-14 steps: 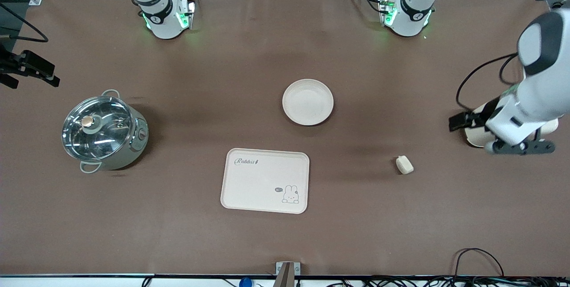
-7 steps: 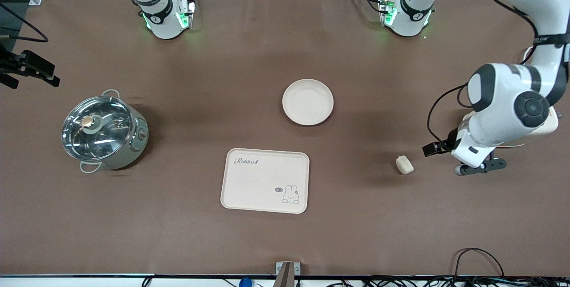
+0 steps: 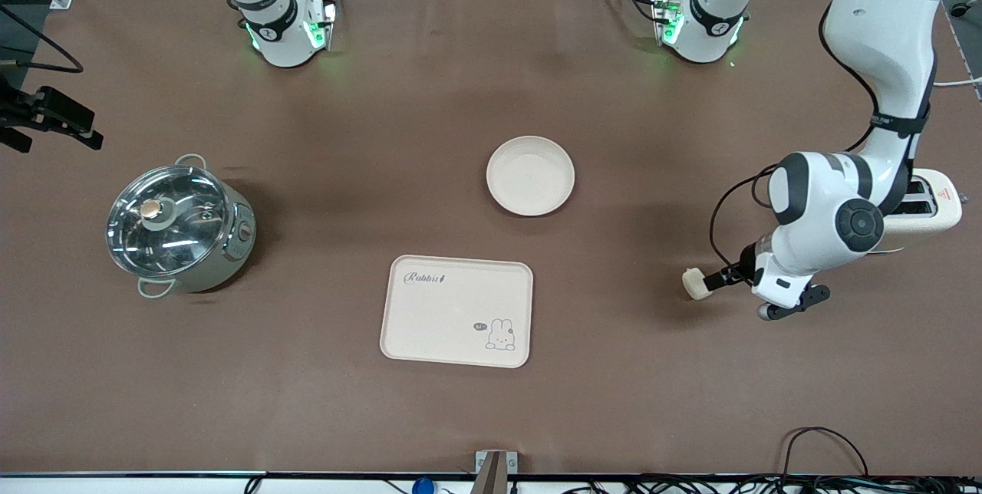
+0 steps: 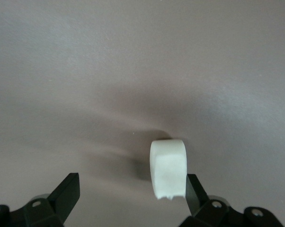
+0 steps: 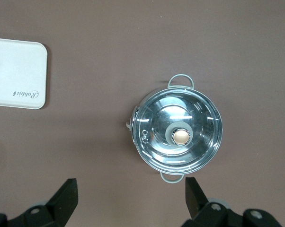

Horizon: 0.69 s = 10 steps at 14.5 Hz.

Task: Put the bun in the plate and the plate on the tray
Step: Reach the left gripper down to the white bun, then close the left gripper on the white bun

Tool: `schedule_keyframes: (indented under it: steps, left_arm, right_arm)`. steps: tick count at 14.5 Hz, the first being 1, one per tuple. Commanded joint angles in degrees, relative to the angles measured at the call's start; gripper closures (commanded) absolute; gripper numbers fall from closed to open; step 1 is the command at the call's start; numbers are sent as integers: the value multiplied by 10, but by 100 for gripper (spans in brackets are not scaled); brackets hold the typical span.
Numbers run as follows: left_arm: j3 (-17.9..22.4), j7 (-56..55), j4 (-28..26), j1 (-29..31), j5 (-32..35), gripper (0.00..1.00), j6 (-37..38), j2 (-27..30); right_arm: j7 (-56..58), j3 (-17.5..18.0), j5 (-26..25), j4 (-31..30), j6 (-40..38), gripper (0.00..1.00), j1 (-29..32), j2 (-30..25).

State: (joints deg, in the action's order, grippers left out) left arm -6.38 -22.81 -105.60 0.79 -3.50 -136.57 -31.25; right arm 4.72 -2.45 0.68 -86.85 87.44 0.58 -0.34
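Closing in: my left gripper (image 4: 128,198) now at bun (image 3: 695,284), lower right, jaws open, no finger touching yet. Right gripper (image 5: 128,201) waits, open, above pot (image 5: 178,135).

The only lettering that can be read is the word "Rabbit" in dark script on the cream tray (image 3: 456,311), printed in the tray's upper corner in the lower middle of the front view; it also shows on the tray (image 5: 17,73) at the upper left edge of the right wrist view. A small red triangle sign sits on the toaster (image 3: 930,206) at the right edge; its content is unreadable.
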Motion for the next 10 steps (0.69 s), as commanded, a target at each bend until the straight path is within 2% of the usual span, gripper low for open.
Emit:
schedule_keyframes:
  steps: [1,4,6,8,10]
  left_arm:
    - [-6,-16,10,-7,-32,6,-26,-23]
    - [-7,-24,19,-9,-48,11,-27,-40]
    - [-7,-24,21,-9,-48,19,-28,-49]
    - [-8,-24,24,-10,-48,30,-28,-56]
    - [-8,-24,24,-9,-47,47,-28,-57]
  right_arm:
    - [5,7,0,-5,2,0,9,-4]
    - [5,7,0,-5,1,0,9,-4]
    - [5,7,0,-5,1,0,9,-4]
    - [5,7,0,-5,2,0,9,-4]
    - [5,7,0,-5,1,0,9,-4]
